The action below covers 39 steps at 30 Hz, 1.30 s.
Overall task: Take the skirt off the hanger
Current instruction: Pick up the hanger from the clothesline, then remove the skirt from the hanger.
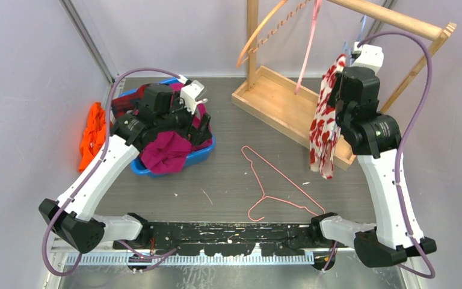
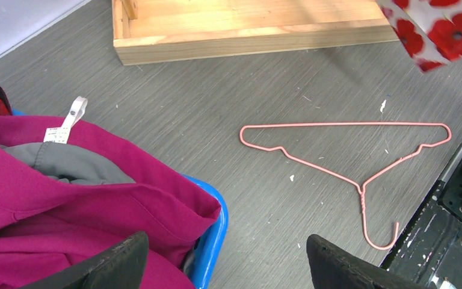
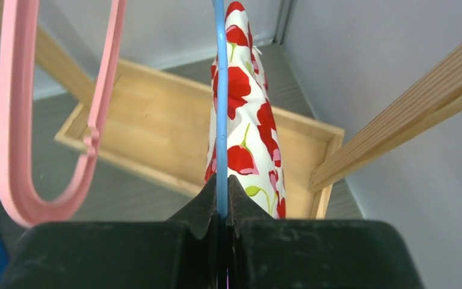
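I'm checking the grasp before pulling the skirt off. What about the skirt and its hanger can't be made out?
- How the skirt joins the blue hanger: right wrist view, cut by the top edge; top view, behind the right arm.
- The skirt's hem: right wrist view, hidden by the right gripper.

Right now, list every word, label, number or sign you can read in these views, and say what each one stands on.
White paper tag lying among the clothes in the blue basket: printed lines, too small to read.
White loop label just above it: one small dark mark, unreadable.
Nothing to read on the skirt, the blue hanger or anywhere else.
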Motion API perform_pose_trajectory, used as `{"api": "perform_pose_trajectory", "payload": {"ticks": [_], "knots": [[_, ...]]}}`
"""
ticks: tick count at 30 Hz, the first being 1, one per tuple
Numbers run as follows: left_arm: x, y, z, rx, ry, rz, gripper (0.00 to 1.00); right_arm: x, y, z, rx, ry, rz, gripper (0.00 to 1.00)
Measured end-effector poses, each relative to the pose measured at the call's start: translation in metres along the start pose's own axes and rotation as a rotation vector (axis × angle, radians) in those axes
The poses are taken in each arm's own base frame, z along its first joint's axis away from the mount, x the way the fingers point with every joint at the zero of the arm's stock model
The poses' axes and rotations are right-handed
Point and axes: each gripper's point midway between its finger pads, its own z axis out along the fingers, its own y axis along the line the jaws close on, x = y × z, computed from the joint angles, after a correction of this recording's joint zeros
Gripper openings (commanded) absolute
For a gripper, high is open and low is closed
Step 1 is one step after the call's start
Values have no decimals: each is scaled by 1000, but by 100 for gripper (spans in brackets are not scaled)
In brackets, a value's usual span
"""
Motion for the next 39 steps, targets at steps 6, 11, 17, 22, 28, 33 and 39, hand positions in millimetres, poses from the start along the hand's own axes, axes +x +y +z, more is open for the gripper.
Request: {"api": "perform_pose_trajectory", "payload": {"ticks": [6,11,17,22,28,33,39], "knots": [[8,4,15,6,43,-14,100,36,16,-33,-143,111,-25,1],[11,1,24,32,63,-32,100,58,29,-55,-264,210,-4,1],[-7,-11,31,102,32,-55,99,73,64,-89,-483,372,-11,1],[-24,-30,39,213,-15,-104,99,49,107,-116,-708,428,-2,1],[-36,-47,45,325,-50,-152,100,40,133,-143,-881,464,-7,1],[-45,-52,48,362,-97,-164,99,40,135,-159,-941,490,-15,1],[-51,-51,53,369,-136,-162,99,29,138,-170,-993,482,-6,1]]}}
